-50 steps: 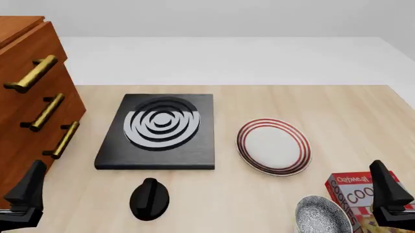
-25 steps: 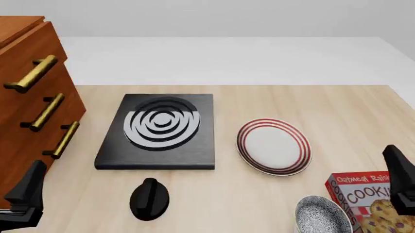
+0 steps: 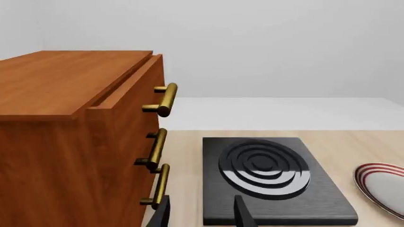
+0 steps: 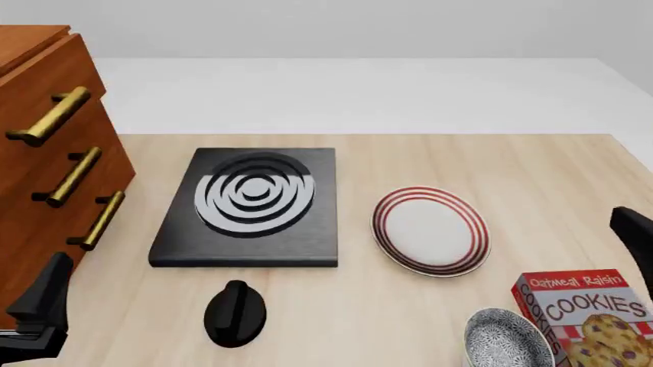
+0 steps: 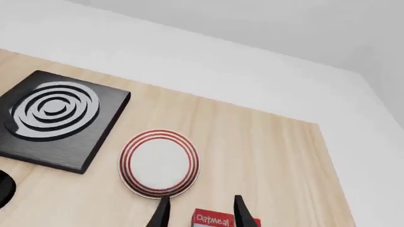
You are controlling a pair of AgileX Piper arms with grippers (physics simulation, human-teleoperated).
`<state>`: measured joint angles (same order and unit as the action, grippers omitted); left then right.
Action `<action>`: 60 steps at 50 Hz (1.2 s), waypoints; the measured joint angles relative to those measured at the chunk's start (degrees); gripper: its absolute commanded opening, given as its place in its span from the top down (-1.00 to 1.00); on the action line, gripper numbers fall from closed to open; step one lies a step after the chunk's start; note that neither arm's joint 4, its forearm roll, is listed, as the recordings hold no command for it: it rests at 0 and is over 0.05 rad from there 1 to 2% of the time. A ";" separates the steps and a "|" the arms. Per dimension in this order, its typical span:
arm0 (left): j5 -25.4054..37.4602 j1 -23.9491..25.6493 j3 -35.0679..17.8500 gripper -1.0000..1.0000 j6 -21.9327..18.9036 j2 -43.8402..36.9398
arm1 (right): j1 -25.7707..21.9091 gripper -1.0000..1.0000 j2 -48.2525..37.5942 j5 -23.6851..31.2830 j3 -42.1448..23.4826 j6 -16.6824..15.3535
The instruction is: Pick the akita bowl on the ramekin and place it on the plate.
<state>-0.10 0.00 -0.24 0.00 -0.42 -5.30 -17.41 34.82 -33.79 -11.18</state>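
Note:
The speckled black-and-white akita bowl (image 4: 506,338) sits at the table's near right edge, cut off by the bottom of the front view. The ramekin is hidden from view. The plate (image 4: 430,229) (image 5: 159,163), white with red rings, lies further out, to the right of the stove. My right gripper (image 5: 200,215) is open and holds nothing. In the front view only a dark part of it (image 4: 637,238) shows at the right edge, above and right of the bowl. My left gripper (image 3: 202,216) (image 4: 39,310) is open and empty at the near left, by the cabinet.
A black square stove (image 4: 250,205) with grey rings lies left of the plate, with a black knob (image 4: 235,312) in front of it. A red cookie box (image 4: 589,317) stands right beside the bowl. A wooden cabinet (image 4: 46,160) with brass handles fills the left side.
The right gripper has moved up and to the right, away from the cookie box, which now shows fully. The left gripper, bowl and plate have not moved.

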 measured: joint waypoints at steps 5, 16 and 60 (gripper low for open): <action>0.00 0.00 0.00 -1.00 0.00 0.00 | -0.54 -1.00 -2.46 2.42 0.22 -0.40; 0.00 0.00 0.00 -1.00 0.00 0.00 | -2.51 -1.00 -4.68 5.96 2.35 -1.33; 0.00 0.00 0.00 -1.00 0.00 0.00 | -5.46 -1.00 -11.03 2.76 15.04 2.49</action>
<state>-0.10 0.00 -0.24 0.00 -0.42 -10.76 -28.44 37.57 -18.75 -8.68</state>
